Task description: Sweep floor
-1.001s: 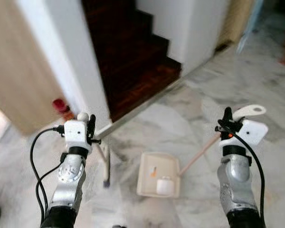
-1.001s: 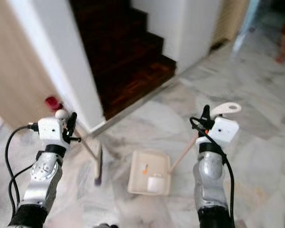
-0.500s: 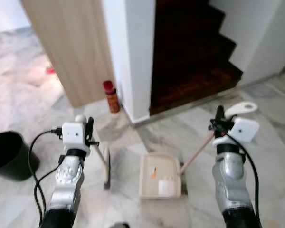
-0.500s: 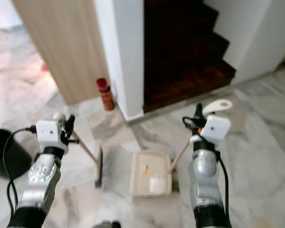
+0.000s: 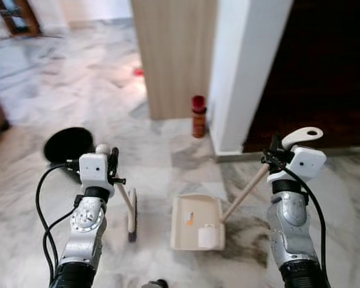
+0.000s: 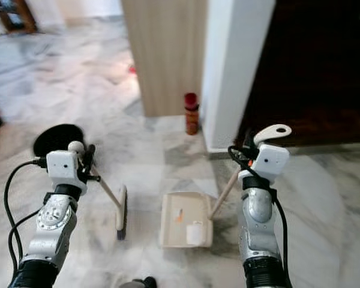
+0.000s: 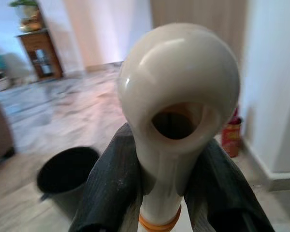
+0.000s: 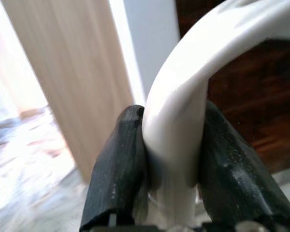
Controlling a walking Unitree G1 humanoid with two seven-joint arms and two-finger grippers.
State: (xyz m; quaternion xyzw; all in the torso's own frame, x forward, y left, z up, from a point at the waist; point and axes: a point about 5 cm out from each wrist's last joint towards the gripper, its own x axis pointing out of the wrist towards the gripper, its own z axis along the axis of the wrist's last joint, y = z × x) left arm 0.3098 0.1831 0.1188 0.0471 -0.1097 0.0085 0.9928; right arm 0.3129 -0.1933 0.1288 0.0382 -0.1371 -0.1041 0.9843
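My left gripper is shut on the cream handle of a small broom, whose brush head rests on the marble floor to my front left. My right gripper is shut on the white looped handle of a cream dustpan, which lies flat on the floor between my arms. A small white piece and an orange scrap lie in the pan. The left wrist view has the broom handle's rounded end clamped between the black fingers. In the right wrist view the dustpan handle is clamped likewise.
A black bin stands on the floor at the left. A red and brown can stands at the foot of a white wall corner, beside a wooden panel. Dark wooden stairs lie to the right.
The camera has swung left: the stairs slid to the right and the black bin and open marble floor came into view. Both grippers keep their holds on broom and dustpan.
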